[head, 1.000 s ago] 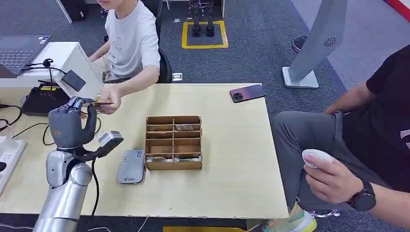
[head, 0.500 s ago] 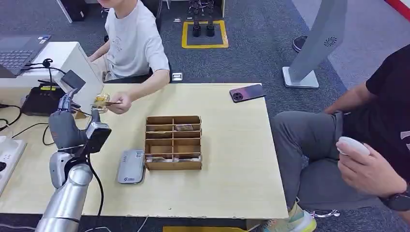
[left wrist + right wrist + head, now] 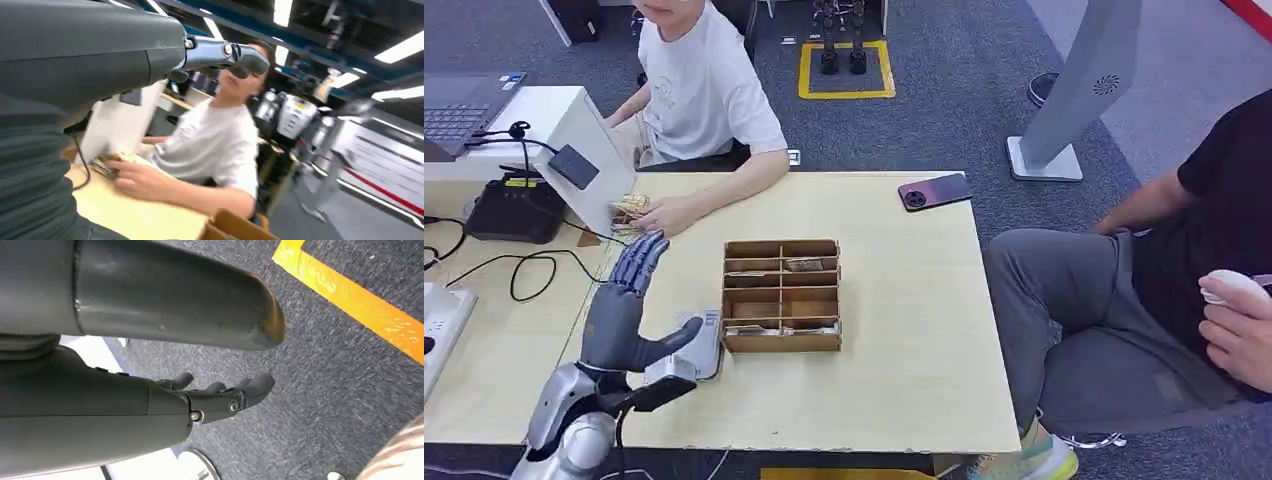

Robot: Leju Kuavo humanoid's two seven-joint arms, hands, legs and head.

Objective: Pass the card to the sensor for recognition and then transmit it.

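Observation:
My left hand (image 3: 624,310) hovers over the table's near left part, fingers spread and straight, holding nothing. Its dark fingers (image 3: 225,52) point toward the person in the white shirt (image 3: 210,145). That person's hand (image 3: 664,213) rests on a small stack of cards (image 3: 629,207) by the white stand. The grey card reader (image 3: 709,345) lies flat beside my left hand's thumb, partly hidden by it. My right hand (image 3: 150,405) hangs over the grey carpet, fingers loosely extended and empty.
A cardboard divider box (image 3: 782,295) with cards in some compartments stands mid-table. A phone (image 3: 935,191) lies at the far right corner. Cables (image 3: 524,270) and a black device (image 3: 514,205) lie at the left. A seated person (image 3: 1184,290) is at the right.
The person took the card from my left hand and laid it by the white stand. My left hand dropped toward the near edge and opened its fingers.

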